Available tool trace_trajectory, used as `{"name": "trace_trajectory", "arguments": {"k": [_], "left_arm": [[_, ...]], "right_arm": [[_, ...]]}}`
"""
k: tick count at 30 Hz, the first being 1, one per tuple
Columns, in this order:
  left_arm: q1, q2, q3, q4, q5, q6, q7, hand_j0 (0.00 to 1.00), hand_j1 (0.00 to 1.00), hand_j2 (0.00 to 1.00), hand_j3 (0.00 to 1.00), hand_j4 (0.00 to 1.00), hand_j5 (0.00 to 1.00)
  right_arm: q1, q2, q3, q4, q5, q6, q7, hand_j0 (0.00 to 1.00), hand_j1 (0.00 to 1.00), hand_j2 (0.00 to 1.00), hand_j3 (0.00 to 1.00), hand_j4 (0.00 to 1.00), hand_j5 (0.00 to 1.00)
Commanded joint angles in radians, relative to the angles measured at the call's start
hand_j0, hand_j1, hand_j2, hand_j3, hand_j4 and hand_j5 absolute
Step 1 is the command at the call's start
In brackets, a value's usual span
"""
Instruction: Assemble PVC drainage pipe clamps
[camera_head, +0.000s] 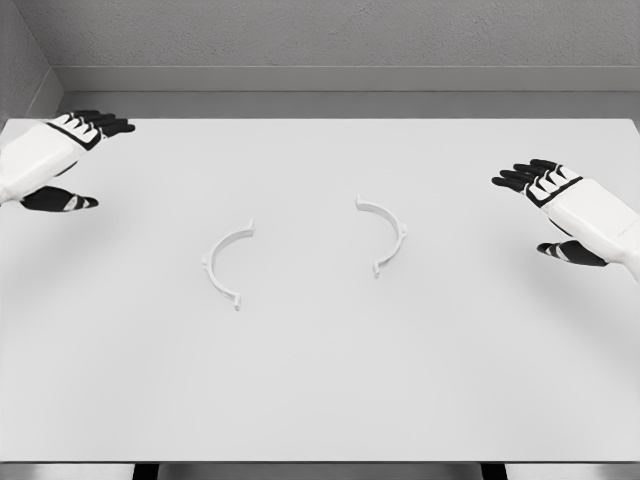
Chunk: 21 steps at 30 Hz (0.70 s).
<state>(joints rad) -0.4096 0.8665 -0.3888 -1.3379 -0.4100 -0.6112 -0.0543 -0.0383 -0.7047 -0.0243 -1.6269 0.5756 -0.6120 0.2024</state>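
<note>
Near the middle of the counter (320, 400) lie the two halves of a pipe clamp, white on white and flat on the surface. The left clamp half (226, 263) opens toward the right; the right clamp half (385, 233) opens toward the left and sits a little closer to the far edge. They face each other like brackets, well apart, with bare counter between them.

The left hand (62, 160) hovers by the far left corner, fingers spread and relaxed, thumb dropped low, holding nothing. The right hand (555, 210) hangs near the right edge, likewise wide and empty. Both are well away from the parts, so no grasp has begun.

The risks from here come mostly from the parts themselves. Each half is thin and lies flush, so fingertips coming down steeply are likely to press it flat or skid it across the smooth top instead of getting under it. A nudge at one end would spin the arc and spoil the facing alignment. The small tabs at the ends appear to be the mating points, though they are too fine to read clearly; if the halves meet offset, given that one sits nearer the far edge, the tabs may miss and the arcs slide past each other. Low contrast against the counter also makes edges hard to judge
</note>
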Motion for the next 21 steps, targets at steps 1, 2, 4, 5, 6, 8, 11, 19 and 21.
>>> {"name": "trace_trajectory", "arguments": {"k": [1, 2, 4, 5, 6, 8, 11, 19, 21], "left_arm": [[0.0, -0.038, -0.012, -0.004, 0.01, 0.0, 0.001, 1.0, 1.0, 1.0, 1.0, 1.0, 1.0], [0.0, -0.038, -0.012, -0.004, 0.008, 0.0, 0.001, 1.0, 1.0, 1.0, 1.0, 1.0, 1.0], [0.0, -0.038, -0.013, -0.004, 0.011, 0.0, 0.001, 1.0, 1.0, 1.0, 1.0, 1.0, 1.0], [0.0, -0.04, -0.013, -0.004, 0.008, 0.0, 0.001, 1.0, 1.0, 1.0, 1.0, 1.0, 1.0], [0.0, -0.04, -0.013, -0.006, 0.01, 0.0, 0.001, 1.0, 1.0, 1.0, 1.0, 1.0, 1.0], [-0.003, -0.055, -0.044, -0.032, 0.007, 0.0, 0.001, 1.0, 1.0, 1.0, 1.0, 1.0, 1.0], [-0.008, -0.067, -0.054, -0.03, 0.005, 0.0, 0.001, 1.0, 1.0, 1.0, 1.0, 1.0, 1.0], [-0.009, -0.095, -0.114, -0.026, -0.003, 0.0, 0.001, 1.0, 1.0, 1.0, 1.0, 1.0, 1.0], [-0.009, -0.096, -0.122, -0.02, -0.004, 0.0, 0.001, 1.0, 1.0, 1.0, 1.0, 1.0, 1.0]], "right_arm": [[0.0, -0.001, 0.0, 0.007, -0.007, 0.001, -0.001, 1.0, 1.0, 1.0, 1.0, 1.0, 1.0], [0.0, -0.001, 0.0, 0.008, -0.008, 0.001, -0.003, 1.0, 1.0, 1.0, 1.0, 1.0, 1.0], [-0.005, 0.001, 0.001, 0.013, -0.008, 0.001, -0.001, 1.0, 1.0, 1.0, 1.0, 1.0, 1.0], [-0.012, 0.016, 0.006, 0.042, -0.007, 0.001, 0.0, 1.0, 1.0, 1.0, 1.0, 1.0, 1.0], [-0.034, 0.047, 0.012, 0.048, 0.0, 0.001, 0.002, 1.0, 1.0, 1.0, 1.0, 1.0, 1.0], [-0.11, 0.085, 0.084, 0.07, 0.047, 0.001, 0.002, 1.0, 1.0, 1.0, 1.0, 1.0, 1.0], [-0.213, 0.162, 0.173, 0.165, 0.115, 0.001, 0.002, 1.0, 1.0, 1.0, 1.0, 1.0, 1.0], [-0.351, 0.278, 0.245, 0.367, 0.257, 0.001, -0.006, 1.0, 1.0, 1.0, 1.0, 1.0, 1.0], [-0.351, 0.278, 0.248, 0.378, 0.256, 0.001, -0.006, 1.0, 1.0, 1.0, 1.0, 1.0, 1.0]]}}
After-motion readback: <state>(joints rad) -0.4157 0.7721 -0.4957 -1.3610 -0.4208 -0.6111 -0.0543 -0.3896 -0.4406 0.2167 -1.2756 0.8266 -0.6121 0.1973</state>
